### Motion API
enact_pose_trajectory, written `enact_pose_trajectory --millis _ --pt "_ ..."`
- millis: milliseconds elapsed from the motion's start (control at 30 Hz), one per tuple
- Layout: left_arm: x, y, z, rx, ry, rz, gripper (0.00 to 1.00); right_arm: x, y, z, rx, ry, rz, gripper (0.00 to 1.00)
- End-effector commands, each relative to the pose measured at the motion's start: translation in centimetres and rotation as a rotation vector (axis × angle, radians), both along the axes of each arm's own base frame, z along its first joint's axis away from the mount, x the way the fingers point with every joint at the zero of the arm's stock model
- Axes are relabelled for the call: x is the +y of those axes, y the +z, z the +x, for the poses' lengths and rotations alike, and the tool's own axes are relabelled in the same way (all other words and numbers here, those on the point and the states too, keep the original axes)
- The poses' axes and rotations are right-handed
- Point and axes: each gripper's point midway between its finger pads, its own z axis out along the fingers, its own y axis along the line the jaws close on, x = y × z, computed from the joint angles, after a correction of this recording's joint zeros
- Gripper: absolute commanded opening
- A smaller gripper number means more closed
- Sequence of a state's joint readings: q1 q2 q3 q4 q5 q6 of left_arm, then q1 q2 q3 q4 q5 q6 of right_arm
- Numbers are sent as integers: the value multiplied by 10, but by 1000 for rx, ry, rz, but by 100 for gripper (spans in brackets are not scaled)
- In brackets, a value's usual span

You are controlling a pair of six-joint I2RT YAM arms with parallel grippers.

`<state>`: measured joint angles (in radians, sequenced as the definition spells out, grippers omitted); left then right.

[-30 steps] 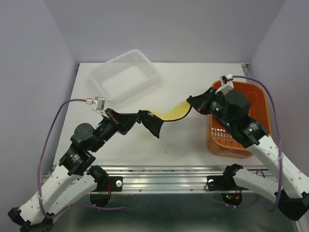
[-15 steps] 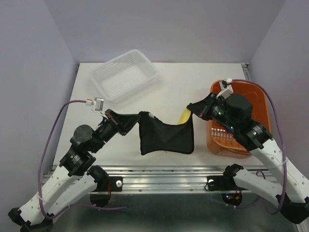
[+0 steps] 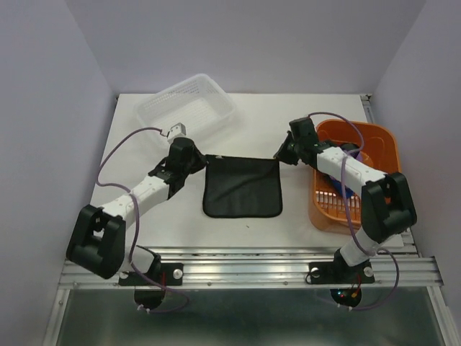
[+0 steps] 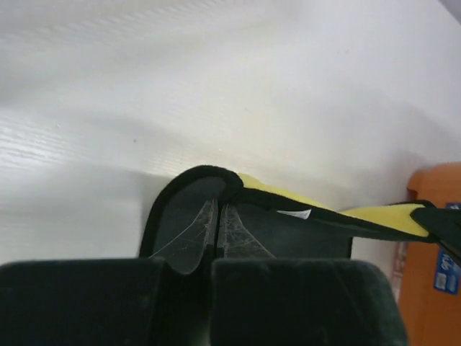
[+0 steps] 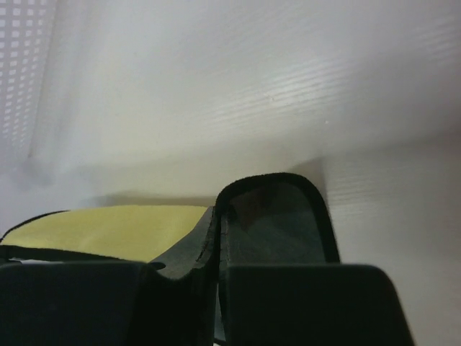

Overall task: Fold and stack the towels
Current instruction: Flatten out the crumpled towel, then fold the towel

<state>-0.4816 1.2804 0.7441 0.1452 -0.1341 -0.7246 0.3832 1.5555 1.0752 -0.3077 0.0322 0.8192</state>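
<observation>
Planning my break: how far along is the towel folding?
No stack is visible yet. In hand: left gripper and right gripper pinch the far corners of the yellow-and-black towel, held up off the table, black side facing the top camera. Left: folding it, plus the blue cloth in the orange basket.

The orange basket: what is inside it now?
A patch of bright blue cloth shows inside the orange basket, beside the right arm. That arm covers much of the basket's floor, so other towels there cannot be seen.
</observation>
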Motion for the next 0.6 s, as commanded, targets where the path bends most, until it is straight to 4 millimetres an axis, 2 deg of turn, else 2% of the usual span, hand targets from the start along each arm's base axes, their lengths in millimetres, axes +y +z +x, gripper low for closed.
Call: enact_pose_trajectory --millis 0,33,133,233,433,567 --pt "5 46 50 -152 34 8 0 10 39 51 -142 14 -18 1" --pt "5 47 54 -160 34 14 0 13 35 61 -136 25 -30 1" --pt "4 42 62 -151 25 31 0 16 26 69 -115 24 -40 1" --pt "9 35 61 -134 48 51 0 17 22 69 -105 26 -33 1" --pt "28 27 45 -116 105 78 0 18 19 53 -96 60 -17 1" --pt "28 12 25 -81 78 51 0 21 6 28 -59 112 9 1"
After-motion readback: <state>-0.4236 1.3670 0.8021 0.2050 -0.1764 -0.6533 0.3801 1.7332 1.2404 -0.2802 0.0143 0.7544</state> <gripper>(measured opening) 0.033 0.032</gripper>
